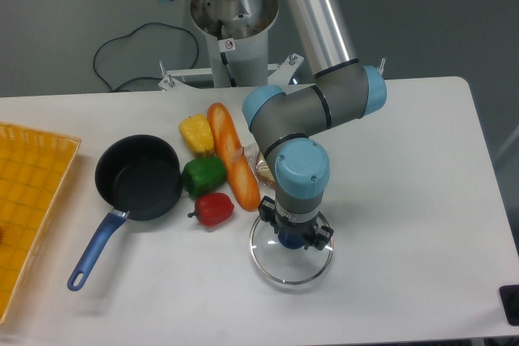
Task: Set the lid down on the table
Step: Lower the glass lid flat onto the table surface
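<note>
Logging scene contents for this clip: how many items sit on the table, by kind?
Peppers: 3, yellow, green, red
Bread loaf: 1
Frying pan: 1
Glass lid: 1
Yellow tray: 1
Total: 7

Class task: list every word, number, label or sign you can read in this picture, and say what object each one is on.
No words or numbers can be read.
Small round red-and-white sticker on the robot's base column: a sign of some kind, too small to make out.
The lid, pan and vegetables show no labels.
</note>
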